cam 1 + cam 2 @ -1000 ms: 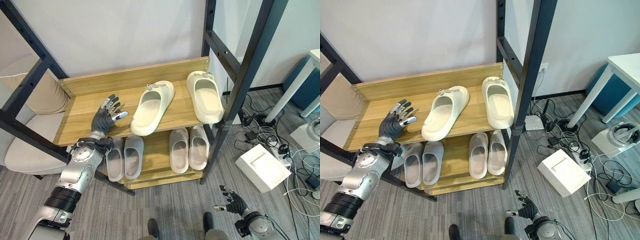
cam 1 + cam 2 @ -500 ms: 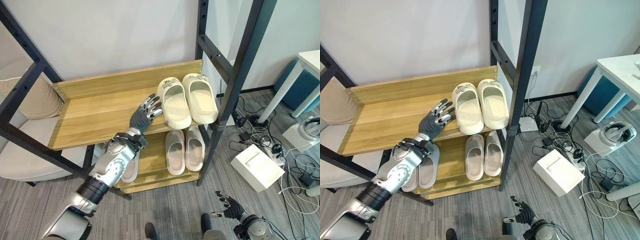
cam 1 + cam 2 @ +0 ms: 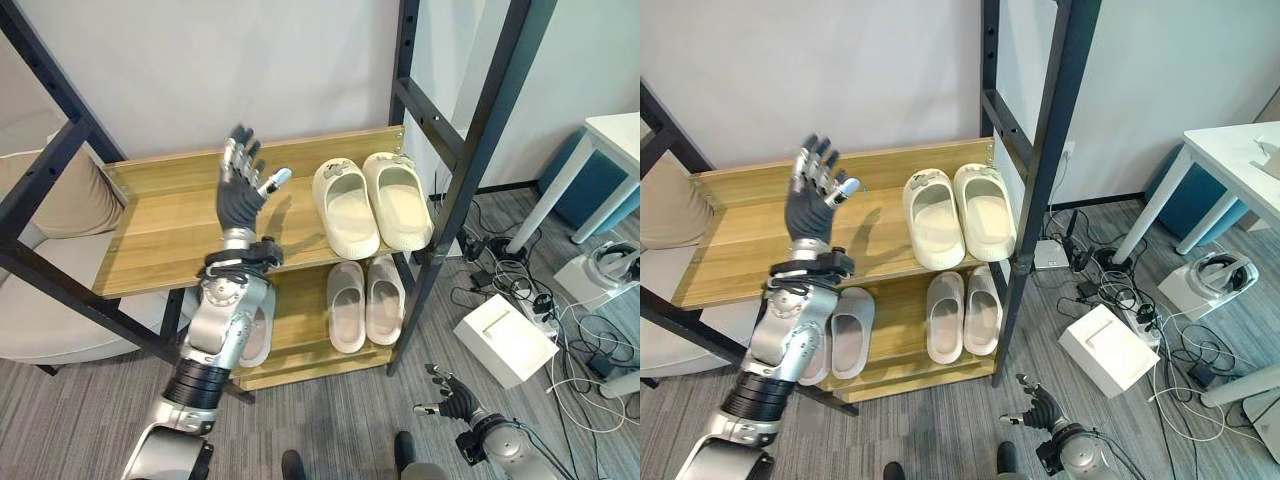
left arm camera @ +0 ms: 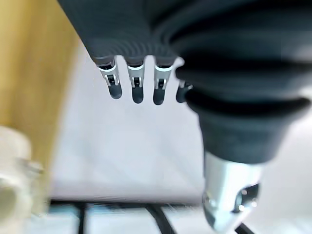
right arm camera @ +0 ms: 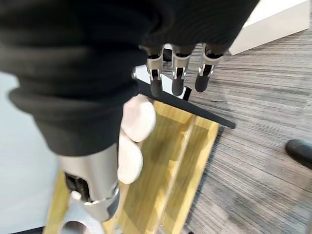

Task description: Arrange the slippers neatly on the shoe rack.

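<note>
Two cream slippers (image 3: 366, 204) are lying side by side at the right end of the shoe rack's (image 3: 160, 245) upper shelf. The left hand (image 3: 240, 185) is hovering above the shelf, fingers spread, holding nothing. The right hand (image 3: 445, 398) is hanging low over the floor, fingers relaxed.

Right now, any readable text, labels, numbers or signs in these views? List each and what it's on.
None readable.
Cream slippers on the upper shelf: small ornaments at the back edge, no legible print.
White box on the floor: no print legible.
Grey slippers on the lower shelf: plain.
Left hand and right hand: no markings visible.
</note>
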Robot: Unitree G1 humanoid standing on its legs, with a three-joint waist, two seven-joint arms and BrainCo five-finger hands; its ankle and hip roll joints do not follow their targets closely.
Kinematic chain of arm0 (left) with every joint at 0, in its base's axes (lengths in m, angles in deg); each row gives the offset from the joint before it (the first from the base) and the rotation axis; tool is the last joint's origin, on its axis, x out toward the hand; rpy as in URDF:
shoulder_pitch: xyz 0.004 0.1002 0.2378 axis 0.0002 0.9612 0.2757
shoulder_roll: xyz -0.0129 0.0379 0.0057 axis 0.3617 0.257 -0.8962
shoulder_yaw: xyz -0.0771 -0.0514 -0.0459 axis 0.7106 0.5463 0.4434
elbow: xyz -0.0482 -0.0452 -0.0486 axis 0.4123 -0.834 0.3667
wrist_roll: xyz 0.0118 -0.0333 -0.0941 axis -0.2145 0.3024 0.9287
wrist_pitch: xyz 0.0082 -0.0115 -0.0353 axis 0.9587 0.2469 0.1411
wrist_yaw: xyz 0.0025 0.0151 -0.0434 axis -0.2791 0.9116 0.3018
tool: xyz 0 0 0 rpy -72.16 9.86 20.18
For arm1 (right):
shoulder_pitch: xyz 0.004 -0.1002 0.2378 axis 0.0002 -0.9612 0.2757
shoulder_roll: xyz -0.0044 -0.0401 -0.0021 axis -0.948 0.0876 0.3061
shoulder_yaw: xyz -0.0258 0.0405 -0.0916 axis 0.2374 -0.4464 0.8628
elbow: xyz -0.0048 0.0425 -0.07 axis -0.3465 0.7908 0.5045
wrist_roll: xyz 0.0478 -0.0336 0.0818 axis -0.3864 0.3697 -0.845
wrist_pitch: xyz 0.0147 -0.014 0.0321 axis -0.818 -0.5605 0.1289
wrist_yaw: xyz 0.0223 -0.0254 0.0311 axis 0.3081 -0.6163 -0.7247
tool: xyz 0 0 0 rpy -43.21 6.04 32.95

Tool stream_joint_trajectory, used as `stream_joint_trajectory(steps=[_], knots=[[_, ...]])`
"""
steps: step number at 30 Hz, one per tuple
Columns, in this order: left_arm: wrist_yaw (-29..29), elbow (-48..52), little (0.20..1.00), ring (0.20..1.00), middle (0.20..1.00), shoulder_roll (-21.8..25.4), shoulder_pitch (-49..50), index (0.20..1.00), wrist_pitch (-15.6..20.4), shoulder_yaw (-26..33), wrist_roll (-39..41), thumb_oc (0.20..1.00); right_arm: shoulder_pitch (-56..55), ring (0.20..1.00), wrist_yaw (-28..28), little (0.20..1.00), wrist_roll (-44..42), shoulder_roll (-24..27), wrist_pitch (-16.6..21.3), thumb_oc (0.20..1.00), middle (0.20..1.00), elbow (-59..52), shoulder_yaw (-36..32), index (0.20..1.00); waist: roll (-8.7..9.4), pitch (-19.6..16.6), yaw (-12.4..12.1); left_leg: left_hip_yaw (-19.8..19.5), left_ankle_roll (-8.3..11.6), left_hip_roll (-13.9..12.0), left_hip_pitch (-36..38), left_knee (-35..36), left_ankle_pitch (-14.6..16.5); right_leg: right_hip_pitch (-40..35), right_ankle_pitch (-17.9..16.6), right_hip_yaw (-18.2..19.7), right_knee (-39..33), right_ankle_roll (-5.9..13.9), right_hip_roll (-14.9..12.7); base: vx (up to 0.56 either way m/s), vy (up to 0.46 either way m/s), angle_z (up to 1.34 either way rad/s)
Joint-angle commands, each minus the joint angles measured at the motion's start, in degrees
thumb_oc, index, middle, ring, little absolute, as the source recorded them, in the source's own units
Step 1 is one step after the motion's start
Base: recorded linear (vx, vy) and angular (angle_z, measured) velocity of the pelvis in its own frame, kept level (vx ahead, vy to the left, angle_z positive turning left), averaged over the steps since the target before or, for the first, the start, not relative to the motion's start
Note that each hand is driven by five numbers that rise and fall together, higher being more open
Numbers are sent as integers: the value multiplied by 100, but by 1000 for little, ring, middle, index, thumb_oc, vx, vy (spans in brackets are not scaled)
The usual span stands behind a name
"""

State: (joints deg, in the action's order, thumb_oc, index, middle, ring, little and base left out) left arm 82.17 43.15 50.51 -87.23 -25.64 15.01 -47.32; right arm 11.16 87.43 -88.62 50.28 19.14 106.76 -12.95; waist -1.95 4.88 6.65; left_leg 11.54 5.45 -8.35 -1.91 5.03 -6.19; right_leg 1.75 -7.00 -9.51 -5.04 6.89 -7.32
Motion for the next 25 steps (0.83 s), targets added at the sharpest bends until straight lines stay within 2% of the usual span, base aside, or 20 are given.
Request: stream_joint_trajectory(steps=[1,3,5,6,7,8,9,10,11,13,14,15,16,17,18,19,20,25], knots=[[-1582,-99,1000,1000,1000,344,-518,1000,365,-558,484,1000,114,1000,-210,1000,-99,-76,304,1000,1000,-237,-153,1000,125,87,-117,-80,169,-89,158,-3,166,-188,177,-69,4,321,-170,31,9,18],[-2647,343,1000,1000,1000,1182,-534,1000,29,-1382,992,1000,108,1000,-313,1000,-44,-25,364,1000,1000,-211,-159,1000,101,81,-142,-108,167,-77,204,-3,194,-243,186,-98,4,335,-170,16,11,9],[-2903,287,1000,1000,1000,1573,-540,1000,-84,-1722,1211,1000,114,1000,-335,1000,-12,9,416,1000,1000,-213,-115,1000,108,57,-153,-115,161,-68,186,-3,179,-226,170,-106,4,339,-173,0,0,0],[-3316,-95,1000,1000,1000,1962,-540,1000,-299,-2572,990,1000,149,1000,-396,1000,-6,128,472,1000,1000,-171,18,1000,82,71,-122,-115,160,-67,215,-3,177,-244,161,-107,4,350,-169,0,0,0],[-3317,-118,1000,1000,1000,1957,-564,1000,-286,-2599,986,1000,147,1000,-395,1000,-6,116,476,1000,1000,-166,8,1000,90,69,-133,-116,160,-65,213,-3,177,-243,163,-109,4,350,-171,-3,31,-4],[-3464,-484,1000,1000,1000,2710,-200,1000,-315,-3070,150,1000,187,1000,-435,1000,-73,248,545,1000,1000,-118,59,1000,76,80,-161,-113,163,-61,239,-3,174,-267,165,-109,4,369,-171,7,28,-12],[-3516,-983,1000,1000,1000,2664,314,1000,-328,-3087,-1,1000,205,1000,-455,1000,-167,243,579,1000,1000,-94,143,1000,83,67,-171,-99,163,-60,259,-3,181,-273,169,-95,4,372,-176,6,28,-11],[-3517,-986,1000,1000,1000,2661,317,1000,-325,-3085,-2,1000,205,1000,-455,1000,-168,245,579,1000,1000,-94,145,1000,81,66,-168,-100,163,-61,259,-3,181,-273,169,-96,4,372,-176,15,16,-4],[-3521,-1295,1000,1000,1000,2550,512,1000,-306,-3075,-302,1000,222,1000,-471,1000,-207,248,568,1000,1000,-92,168,1000,94,63,-173,-92,159,-57,271,-3,189,-275,169,-84,4,370,-174,8,14,5],[-3086,-2141,1000,1000,1000,1990,1293,1000,-312,-2519,-770,1000,165,1000,-507,1000,-328,225,540,1000,1000,-155,120,1000,116,63,-230,-78,152,-70,326,-3,222,-311,186,-76,4,370,-179,11,12,5],[-3086,-2154,1000,1000,1000,1974,1306,1000,-300,-2504,-782,1000,170,1000,-506,1000,-331,238,538,1000,1000,-158,133,1000,108,48,-212,-83,149,-67,297,-3,199,-286,168,-79,4,366,-180,0,0,0],[-2812,-2864,1000,1000,1000,1366,1731,1000,-391,-2124,-1078,1000,138,1000,-486,1000,-342,181,478,1000,1000,-114,92,1000,139,43,-256,-95,139,-65,305,-3,198,-298,173,-74,4,355,-183,0,0,0],[-2812,-2880,1000,1000,1000,1349,1731,1000,-380,-2122,-1089,1000,140,1000,-485,1000,-342,189,478,1000,1000,-113,98,1000,131,35,-248,-98,139,-65,297,-3,197,-293,173,-76,4,355,-183,-1,13,10],[-2354,-3811,1000,1000,1000,621,2006,1000,-480,-1690,-1189,1000,134,1000,-433,1000,-351,110,415,1000,1000,-52,15,1000,157,24,-292,-110,127,-68,286,-3,184,-299,175,-98,4,340,-188,-1,7,11],[-2350,-3844,1000,1000,1000,593,1995,1000,-460,-1694,-1200,1000,134,1000,-432,1000,-351,125,413,1000,1000,-55,18,1000,143,16,-282,-115,127,-67,276,-3,183,-292,176,-103,4,341,-188,-7,4,10],[-1821,-4626,1000,1000,1000,-109,2120,1000,-528,-1154,-1118,1000,149,1000,-351,1000,-336,32,372,1000,1000,39,-54,1000,180,13,-323,-132,110,-62,269,-3,169,-295,177,-114,4,322,-184,-7,-5,6],[-1649,-4965,1000,1000,1000,-379,2088,1000,-566,-966,-1006,1000,163,1000,-289,1000,-328,-16,354,1000,1000,77,-93,1000,186,0,-333,-136,105,-61,252,-3,161,-287,175,-126,4,315,-183,-10,-6,10],[-1071,-5911,1000,1000,1000,-1027,1878,1000,-531,-489,-1005,1000,245,1000,-81,1000,-307,-135,307,1000,1000,176,-148,1000,229,-16,-363,-153,92,-65,265,-3,150,-320,185,-143,4,290,-168,-4,-2,4]])
